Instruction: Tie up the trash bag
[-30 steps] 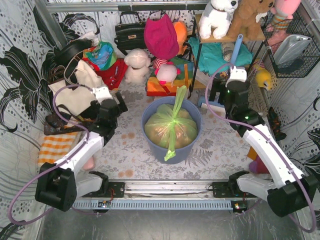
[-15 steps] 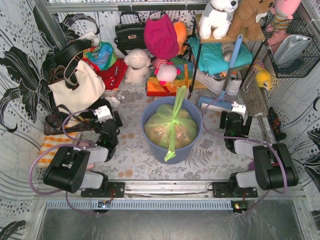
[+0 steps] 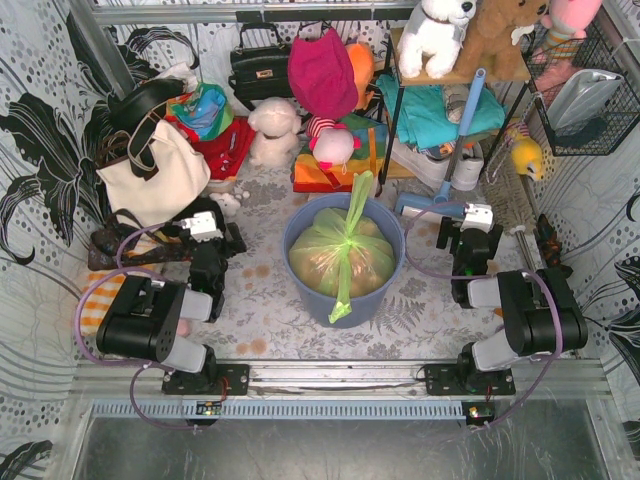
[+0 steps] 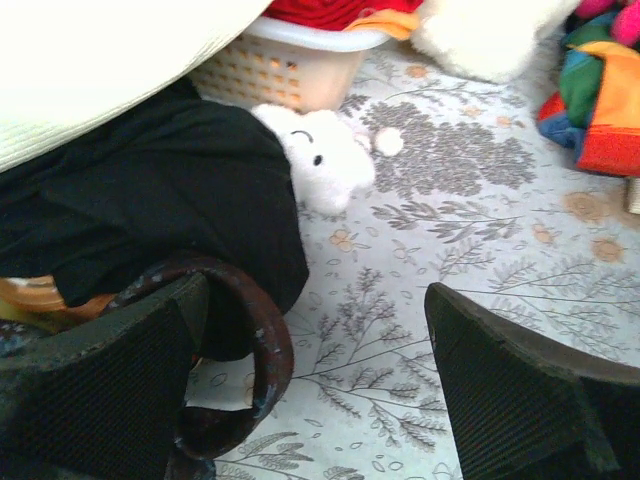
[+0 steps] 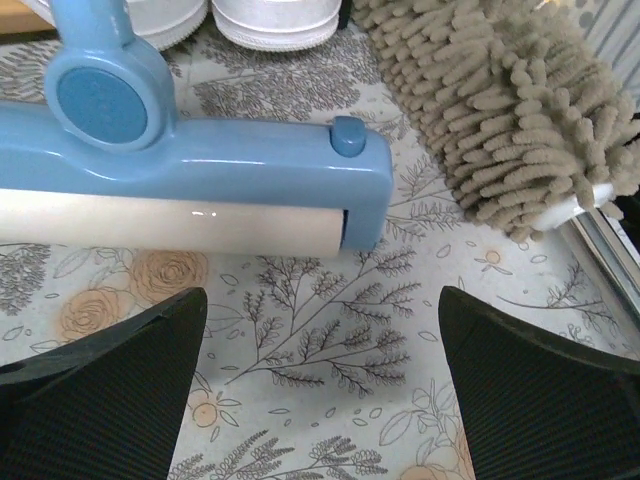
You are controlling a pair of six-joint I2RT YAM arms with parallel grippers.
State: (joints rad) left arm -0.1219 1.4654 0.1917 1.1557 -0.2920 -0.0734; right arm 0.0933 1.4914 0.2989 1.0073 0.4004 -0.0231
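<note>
Both sides sit equally near the trash bag; left gripper and right gripper gape empty, bag tails running near-to-far.

Top view: I can read no text, brand, number or sign; anything printed is too small to make out.
Left wrist view: I find nothing readable.
Right wrist view: I find nothing readable.
</note>
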